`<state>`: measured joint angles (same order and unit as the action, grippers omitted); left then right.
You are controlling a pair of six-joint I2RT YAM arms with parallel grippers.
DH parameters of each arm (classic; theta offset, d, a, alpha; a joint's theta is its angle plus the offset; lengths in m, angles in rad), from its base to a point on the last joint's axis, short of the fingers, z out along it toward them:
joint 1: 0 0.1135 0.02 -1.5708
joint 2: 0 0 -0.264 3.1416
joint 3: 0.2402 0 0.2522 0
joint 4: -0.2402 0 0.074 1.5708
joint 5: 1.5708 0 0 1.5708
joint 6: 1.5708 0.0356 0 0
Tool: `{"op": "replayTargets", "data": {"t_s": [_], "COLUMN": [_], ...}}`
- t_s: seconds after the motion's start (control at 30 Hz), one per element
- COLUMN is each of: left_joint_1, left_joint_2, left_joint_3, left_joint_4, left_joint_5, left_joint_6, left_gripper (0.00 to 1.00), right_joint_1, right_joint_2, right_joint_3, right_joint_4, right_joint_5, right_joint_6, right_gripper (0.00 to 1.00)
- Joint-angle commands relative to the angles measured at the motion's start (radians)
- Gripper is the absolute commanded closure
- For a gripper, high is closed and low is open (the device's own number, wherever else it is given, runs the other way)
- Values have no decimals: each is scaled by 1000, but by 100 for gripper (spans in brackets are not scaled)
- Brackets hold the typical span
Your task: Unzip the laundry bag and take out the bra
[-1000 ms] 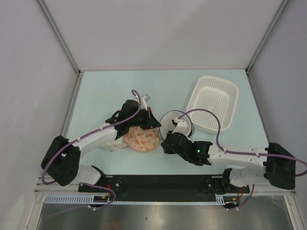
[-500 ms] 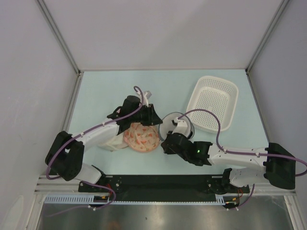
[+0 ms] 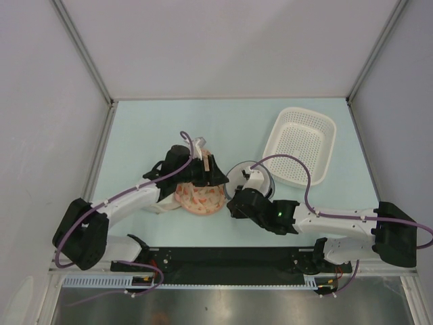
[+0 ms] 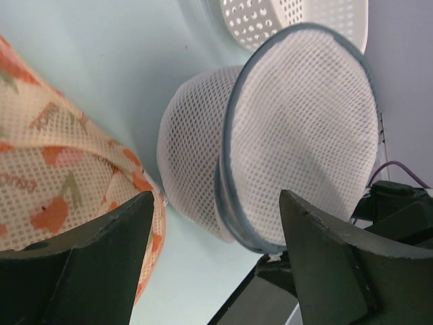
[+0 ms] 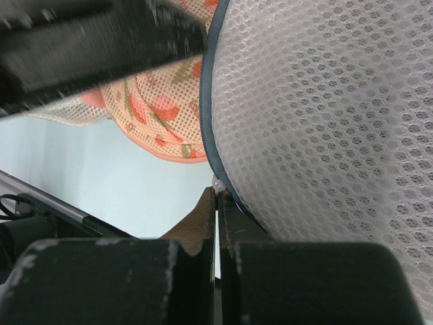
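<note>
Left gripper (image 4: 215, 203) has spread its fingers wide after being clamped and is now closing them, holding nothing and hovering over the peach floral mesh item (image 4: 61, 183). Laundry bag (image 4: 298, 135) is sitting just to its right, standing upright with its flat face up and the zipper band (image 5: 206, 101) circling the rim. Right gripper (image 5: 216, 203) is pinching the bag's near rim at the band, fingers pressed together. No bra is showing; probably inside. Left arm is free, so I'm expecting its fingers to shut next.
</note>
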<state>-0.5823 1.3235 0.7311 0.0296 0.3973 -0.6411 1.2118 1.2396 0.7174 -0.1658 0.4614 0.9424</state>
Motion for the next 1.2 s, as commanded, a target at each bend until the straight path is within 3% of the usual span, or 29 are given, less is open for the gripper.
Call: {"op": "replayTargets", "data": {"t_s": [0.0,0.3,0.5,0.87,1.17], "left_joint_1": [-25,-91,-91,-91,-91], "left_joint_2": [-56,-106,-99,-70,-38], "left_joint_3": [-78,-147,-153,-139,-108], "left_joint_4": [65,108,128,161,165], "left_joint_5": [31,-11,3,20,20], "left_joint_6": [-69,-135,-144,-154,-146], "left_gripper": [20,26,42,62,93], "right_joint_1": [6,6,8,11,11], "right_joint_2": [6,15,18,21,20], "right_joint_3": [10,13,13,11,11], "right_joint_4": [29,35,38,43,40], "right_joint_5": [6,-4,-6,-3,-1], "right_joint_6": [9,12,12,13,15], "right_gripper": [100,100,100,100,100]}}
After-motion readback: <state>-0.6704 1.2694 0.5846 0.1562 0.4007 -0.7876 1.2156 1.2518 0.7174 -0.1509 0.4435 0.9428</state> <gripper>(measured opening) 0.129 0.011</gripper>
